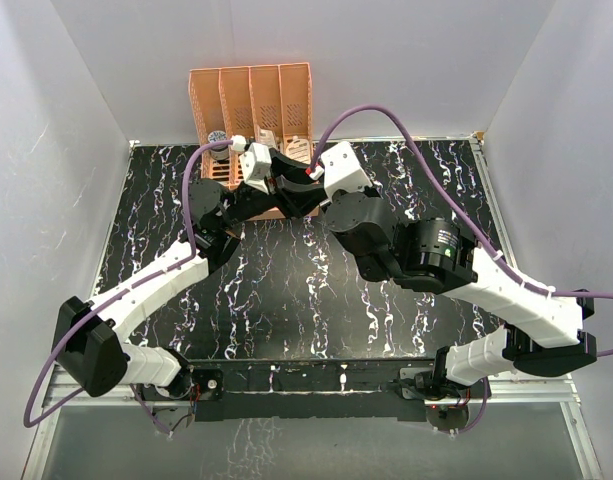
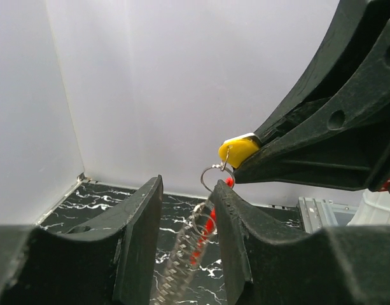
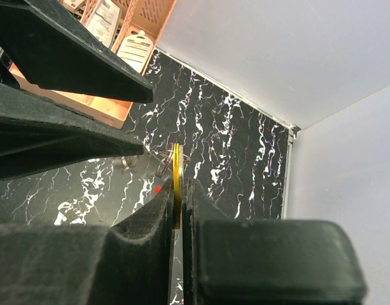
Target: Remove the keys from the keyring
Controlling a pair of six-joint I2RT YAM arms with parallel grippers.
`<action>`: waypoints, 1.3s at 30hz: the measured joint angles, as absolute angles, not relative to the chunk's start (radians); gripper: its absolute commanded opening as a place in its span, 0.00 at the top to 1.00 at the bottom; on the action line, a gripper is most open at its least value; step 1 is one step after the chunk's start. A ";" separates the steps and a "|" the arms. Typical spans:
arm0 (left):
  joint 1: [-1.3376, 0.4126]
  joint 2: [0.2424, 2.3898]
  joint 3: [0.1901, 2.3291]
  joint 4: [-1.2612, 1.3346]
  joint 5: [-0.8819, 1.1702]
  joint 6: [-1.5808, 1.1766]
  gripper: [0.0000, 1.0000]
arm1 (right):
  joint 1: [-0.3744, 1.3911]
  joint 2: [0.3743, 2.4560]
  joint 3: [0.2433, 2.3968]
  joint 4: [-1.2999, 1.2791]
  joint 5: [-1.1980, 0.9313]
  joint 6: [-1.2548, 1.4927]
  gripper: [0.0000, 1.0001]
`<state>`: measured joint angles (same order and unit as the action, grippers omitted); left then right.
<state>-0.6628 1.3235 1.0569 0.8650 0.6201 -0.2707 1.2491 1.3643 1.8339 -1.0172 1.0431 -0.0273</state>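
left wrist | right pincer [image 2: 250, 150] clamped on key [image 2: 236, 152] | left pincer [image 2: 187, 190] apart, keyring [image 2: 214, 173] between its jaws

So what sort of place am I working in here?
Likely a lab robot test cell: plain white walls box in a black marbled tabletop, with an orange rack at the back.

Rack [image 1: 251, 100] at table [image 1: 286, 290] far edge — key [image 2: 238, 151] between right fingers [image 3: 137, 241], keyring [image 2: 214, 175] hanging beneath.
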 measured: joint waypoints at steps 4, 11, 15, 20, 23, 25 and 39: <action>-0.663 1.324 1.057 0.891 0.632 -0.290 0.62 | 1.249 1.355 1.819 -1.013 1.043 -0.028 1.00; -0.663 1.342 1.056 0.933 0.663 -0.329 0.65 | 1.249 1.354 1.816 -1.012 1.041 -0.028 1.00; -0.663 1.363 1.056 0.943 0.674 -0.346 0.69 | 1.249 1.354 1.816 -1.012 1.040 -0.028 1.00; -0.663 1.375 1.056 0.944 0.686 -0.360 0.69 | 1.249 1.354 1.816 -1.011 1.040 -0.028 1.00; -0.663 1.375 1.056 0.957 0.691 -0.369 0.69 | 1.249 1.354 1.815 -1.009 1.040 -0.028 1.00; -0.663 1.379 1.056 0.973 0.693 -0.376 0.69 | 1.249 1.351 1.808 -1.003 1.040 -0.028 1.00; -0.663 1.430 1.056 1.033 0.693 -0.413 0.69 | 1.249 1.348 1.802 -0.993 1.022 -0.029 1.00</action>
